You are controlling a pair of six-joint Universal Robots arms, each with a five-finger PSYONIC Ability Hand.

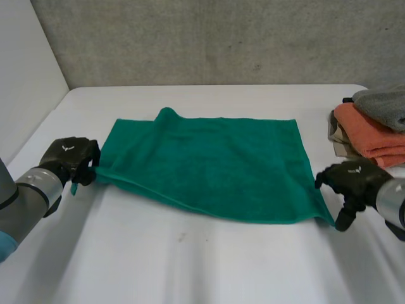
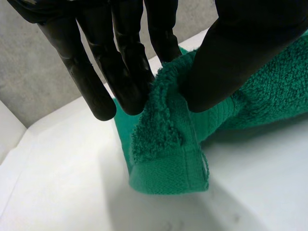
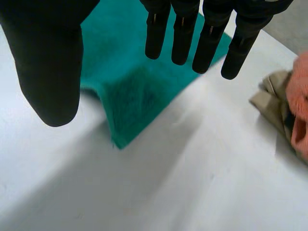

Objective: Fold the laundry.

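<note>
– Well, where do we have the towel now?

– It lies spread on the bench, with its long axis going across from our left side to our right. The near edge runs from one hand to the other.

– Which hand has hold of it?

– Our left hand has the near left corner. In its wrist view the fingers and the thumb are closed on a bunch of the cloth, and the hem hangs down under them, just above the bench.

– And the right hand?

– It holds nothing, we think. Its fingers are straight and well apart from its thumb. The near right corner lies on the bench under them, in the gap between fingers and thumb, and as far as we can see it is not touched.

– So what does the next move depend on?

– On this corner. It is just below the right hand, so we judge the hand must go down and close on it. Then both near corners could be carried away from us to the far edge, to fold across the short side.

– Is anything in the way?

– A pile of folded cloths sits beyond the right hand, near the towel but apart from it. We should keep off it.
</note>
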